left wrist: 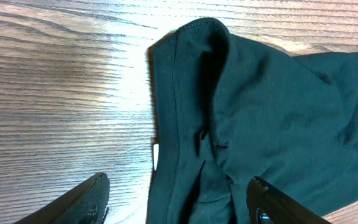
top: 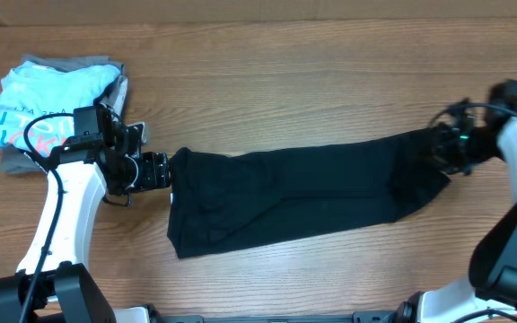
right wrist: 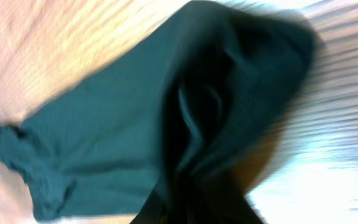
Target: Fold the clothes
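Overhead view: two arms reach in from the near edge of the counter (top: pixel 285 72), one at the left and one at the right, with the black T-shirt (top: pixel 294 193) between them.
Black T-shirt: it lies mid-counter as a long narrow band running left to right. It is broadest at its left end, where one corner comes nearest the near edge, and tapers toward the right end, which sits a little farther back.
Left end effector (top: pixel 162 170): open, at the shirt's left end.
Left wrist view: the two dark fingers (left wrist: pixel 86 199) stand wide apart low in the picture. One is over bare wood and the other over fabric, with the stitched, folded edge of the shirt between and beyond them. I cannot tell whether either finger touches the cloth.
Right end effector (top: pixel 440 148): closed, pinching the shirt's narrow right end.
Right wrist view: blurred. The dark cloth bunches in deep folds, gathers toward the bottom of the picture, and spreads out to the left over the wood.
Far left: a light blue shirt (top: pixel 48 103) with lettering sits on folded grey garments (top: pixel 12 162), apart from the T-shirt and just beyond the left arm.
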`<state>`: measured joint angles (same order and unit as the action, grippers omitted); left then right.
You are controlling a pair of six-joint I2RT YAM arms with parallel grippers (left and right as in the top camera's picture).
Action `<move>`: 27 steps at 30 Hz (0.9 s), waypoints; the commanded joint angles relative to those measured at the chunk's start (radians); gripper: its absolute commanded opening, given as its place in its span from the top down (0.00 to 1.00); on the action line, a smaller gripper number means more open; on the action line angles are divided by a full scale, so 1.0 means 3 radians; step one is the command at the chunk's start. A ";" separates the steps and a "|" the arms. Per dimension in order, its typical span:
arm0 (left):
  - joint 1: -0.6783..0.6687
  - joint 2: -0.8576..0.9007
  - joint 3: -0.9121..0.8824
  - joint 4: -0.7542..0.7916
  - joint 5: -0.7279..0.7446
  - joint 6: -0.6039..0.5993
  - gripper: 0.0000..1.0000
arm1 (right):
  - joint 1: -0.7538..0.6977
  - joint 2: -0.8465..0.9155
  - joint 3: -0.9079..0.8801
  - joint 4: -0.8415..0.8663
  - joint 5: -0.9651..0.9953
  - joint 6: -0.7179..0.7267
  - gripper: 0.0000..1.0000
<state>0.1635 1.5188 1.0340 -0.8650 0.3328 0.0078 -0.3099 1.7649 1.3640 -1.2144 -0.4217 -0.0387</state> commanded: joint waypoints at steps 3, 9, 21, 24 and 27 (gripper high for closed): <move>0.0003 -0.0003 0.0006 -0.0005 0.0000 0.0064 0.27 | 0.0655 -0.0083 0.0074 -0.0094 0.0252 0.0331 0.96; 0.0003 -0.0003 0.0006 -0.0003 0.0000 0.0062 0.27 | 0.1527 -0.0079 0.0034 -0.0061 0.0635 0.0916 0.96; 0.0003 -0.0003 0.0006 0.0011 0.0000 0.0064 0.27 | 0.2539 -0.0057 -0.0061 0.0486 0.0633 0.1797 0.96; 0.0003 -0.0003 0.0006 0.0011 0.0001 0.0064 0.27 | 0.2711 -0.0008 -0.0061 0.0647 0.0633 0.1982 0.96; 0.0003 -0.0003 0.0006 0.0013 0.0001 0.0064 0.27 | 0.2819 0.0081 -0.0061 0.0707 0.0637 0.2023 0.96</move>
<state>0.1635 1.5188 1.0340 -0.8635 0.3328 0.0078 0.5068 1.7660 1.3476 -1.0142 -0.2348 0.5083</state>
